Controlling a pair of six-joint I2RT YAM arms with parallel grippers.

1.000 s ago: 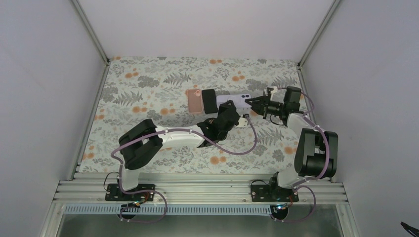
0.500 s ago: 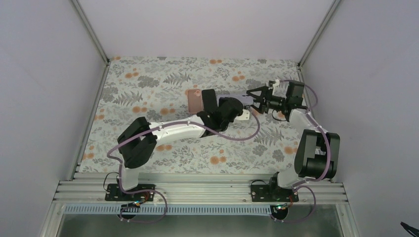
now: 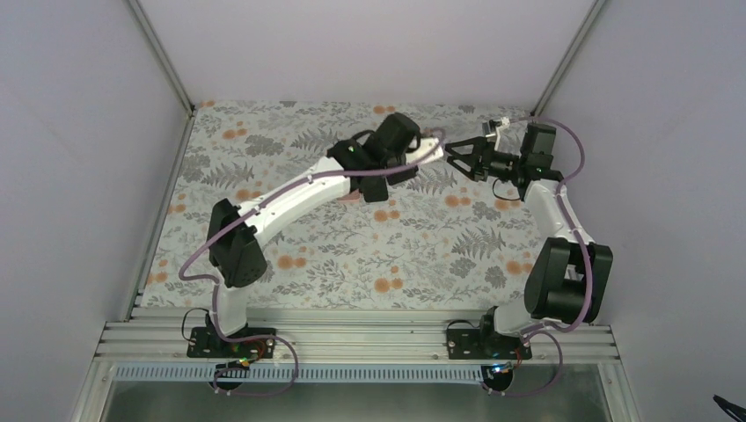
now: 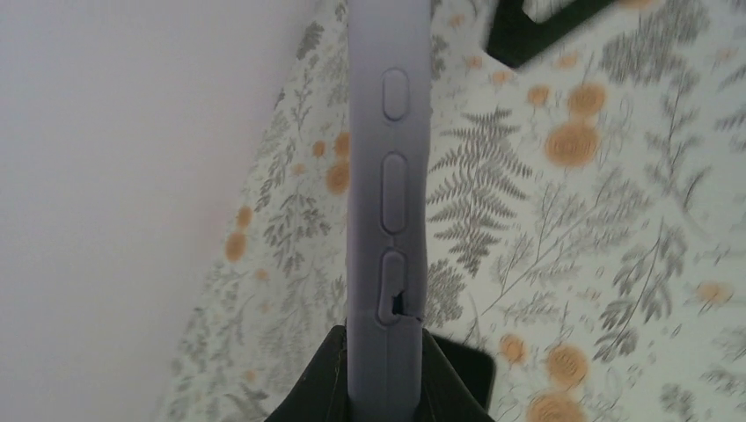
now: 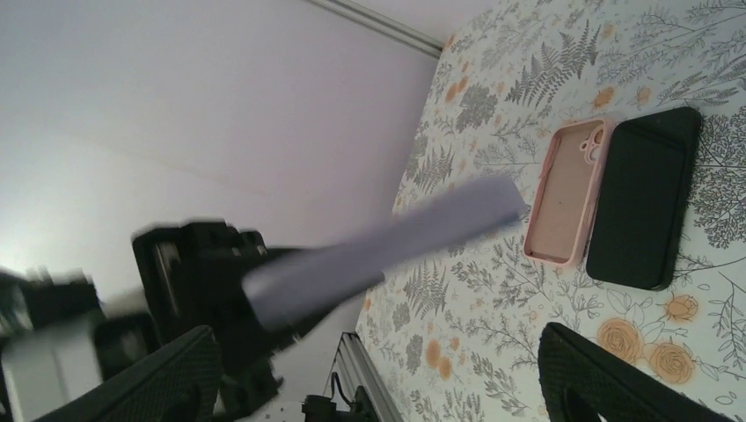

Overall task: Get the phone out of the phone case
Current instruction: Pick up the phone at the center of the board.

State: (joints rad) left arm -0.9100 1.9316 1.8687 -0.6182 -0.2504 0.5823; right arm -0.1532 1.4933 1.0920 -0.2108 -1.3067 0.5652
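Observation:
A lavender phone case (image 4: 388, 176) is held up off the table, edge-on, with its side buttons showing. My left gripper (image 4: 387, 387) is shut on its lower end. The case is edge-on in the left wrist view and blurred (image 5: 387, 246) in the right wrist view, so I cannot tell whether a phone is inside. In the top view it (image 3: 433, 143) hangs near the back of the table, pointing at my right gripper (image 3: 451, 158), which is open just to the right and not touching it. The right fingers (image 5: 167, 378) stand wide apart with nothing between them.
An empty pink case (image 5: 567, 193) and a black phone (image 5: 642, 198) lie side by side on the floral tablecloth (image 3: 422, 255), mostly under my left arm in the top view. White walls enclose the table at the back and on both sides.
My right gripper opened and let go of the lavender case. My left arm lifted the case higher and swung it toward the back; the right gripper followed it back.

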